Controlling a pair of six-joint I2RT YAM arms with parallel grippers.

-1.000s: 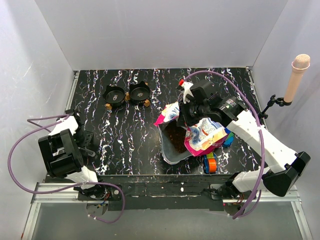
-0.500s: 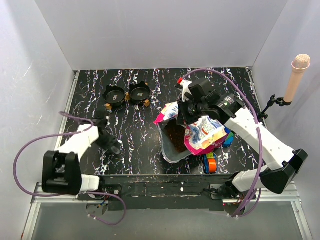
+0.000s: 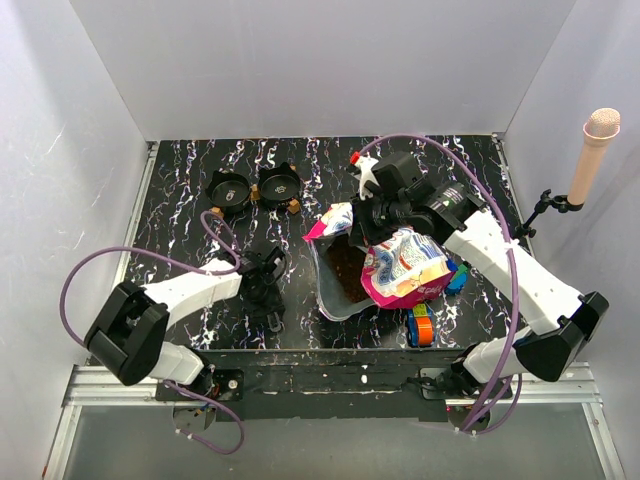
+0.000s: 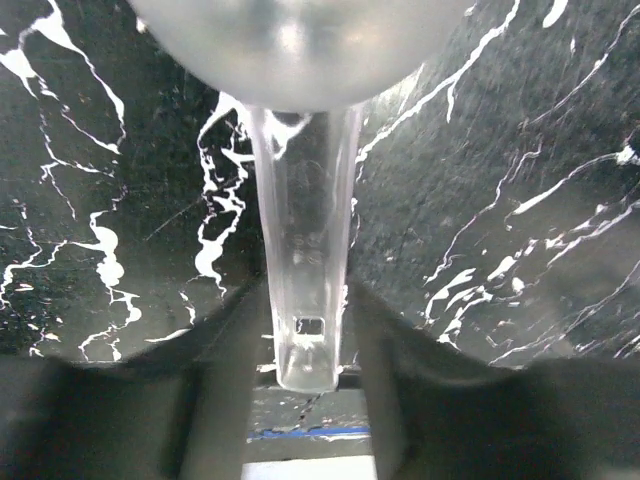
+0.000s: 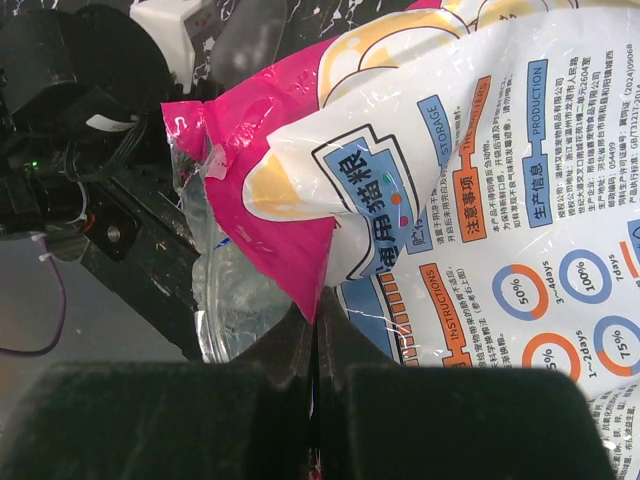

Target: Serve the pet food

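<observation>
The magenta-and-blue pet food bag (image 3: 405, 265) lies right of centre with its mouth open to the left. Dark-brown kibble (image 3: 345, 270) shows inside. My right gripper (image 3: 383, 228) is shut on the bag's upper edge; in the right wrist view its fingers (image 5: 290, 345) pinch the magenta rim of the bag (image 5: 450, 190). My left gripper (image 3: 270, 298) sits just left of the bag mouth. It is partly open around the handle of a clear plastic scoop (image 4: 305, 300), whose empty bowl (image 4: 290, 45) points away over the marbled table (image 4: 500, 200).
Two black bowls (image 3: 228, 188) (image 3: 279, 185) stand at the back left of the table. Colourful toy blocks (image 3: 420, 324) (image 3: 457, 278) lie under and beside the bag. A microphone (image 3: 590, 150) stands on a pole at the right wall.
My left arm has swung from the left edge across the table to just beside the bag mouth. The right gripper has shifted the bag edge slightly back.
</observation>
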